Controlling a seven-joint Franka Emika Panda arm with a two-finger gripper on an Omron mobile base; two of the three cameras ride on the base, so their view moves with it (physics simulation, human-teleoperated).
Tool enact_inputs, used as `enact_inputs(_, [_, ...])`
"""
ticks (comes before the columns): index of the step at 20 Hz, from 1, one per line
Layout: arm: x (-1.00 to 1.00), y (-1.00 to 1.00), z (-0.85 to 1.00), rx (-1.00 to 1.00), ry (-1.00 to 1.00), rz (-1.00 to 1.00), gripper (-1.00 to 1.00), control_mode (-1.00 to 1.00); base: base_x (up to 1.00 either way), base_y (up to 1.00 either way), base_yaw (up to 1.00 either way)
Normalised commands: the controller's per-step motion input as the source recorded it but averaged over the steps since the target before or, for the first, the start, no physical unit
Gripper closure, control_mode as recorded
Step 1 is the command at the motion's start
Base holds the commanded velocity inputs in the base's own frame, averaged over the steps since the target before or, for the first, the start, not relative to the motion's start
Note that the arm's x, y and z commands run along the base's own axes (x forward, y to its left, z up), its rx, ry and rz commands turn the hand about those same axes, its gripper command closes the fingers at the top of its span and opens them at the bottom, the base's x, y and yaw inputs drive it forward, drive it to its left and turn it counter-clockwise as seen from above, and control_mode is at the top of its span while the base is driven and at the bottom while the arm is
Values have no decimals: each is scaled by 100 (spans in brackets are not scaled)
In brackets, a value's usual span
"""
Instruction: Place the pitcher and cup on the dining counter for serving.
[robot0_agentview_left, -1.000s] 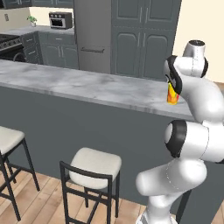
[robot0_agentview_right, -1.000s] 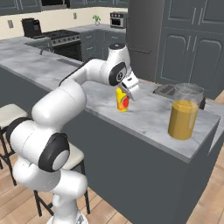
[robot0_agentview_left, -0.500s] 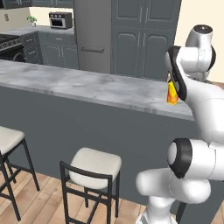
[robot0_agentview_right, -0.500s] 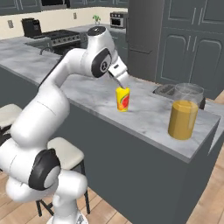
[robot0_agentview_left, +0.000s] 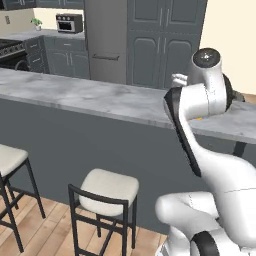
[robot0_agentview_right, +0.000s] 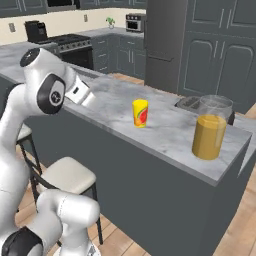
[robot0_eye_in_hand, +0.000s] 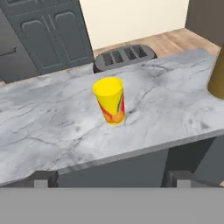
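The small yellow cup (robot0_eye_in_hand: 110, 101) with its red-orange mark stands upright and free on the marble dining counter (robot0_eye_in_hand: 52, 127). In the hand view my gripper (robot0_eye_in_hand: 111, 180) sits back from the counter's near edge, its fingertips (robot0_eye_in_hand: 41, 179) wide apart with nothing between them: open. In the right base view the cup (robot0_agentview_right: 140, 113) is mid-counter, and the clear pitcher (robot0_agentview_right: 211, 129) of orange liquid stands to its right near the counter's end (robot0_agentview_right: 165, 135). My hand (robot0_agentview_right: 81, 93) hangs well left of the cup. The pitcher's edge (robot0_eye_in_hand: 217, 78) shows at the far right.
A dark toaster (robot0_agentview_right: 190, 103) lies on the counter behind cup and pitcher, also seen as the toaster (robot0_eye_in_hand: 124, 57) beyond the cup. Two white-seated stools (robot0_agentview_left: 107, 187) stand under the counter's front. My own arm (robot0_agentview_left: 200, 100) blocks the counter's right part in the left base view.
The gripper has opened and let go of the cup, which stays on the counter. The arm has swung back from the cup, away from the counter.
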Motion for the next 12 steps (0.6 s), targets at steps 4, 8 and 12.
enact_inputs(4, [-100, 100, -91, -14, 0, 16, -100, -100, 0, 0, 0])
enact_inputs(8, [-100, 100, -69, -5, 10, 18, -100, -100, 0, 0, 0])
enact_inputs(12, [-46, 25, 0, -7, -20, -6, -100, -100, 0, 0, 0])
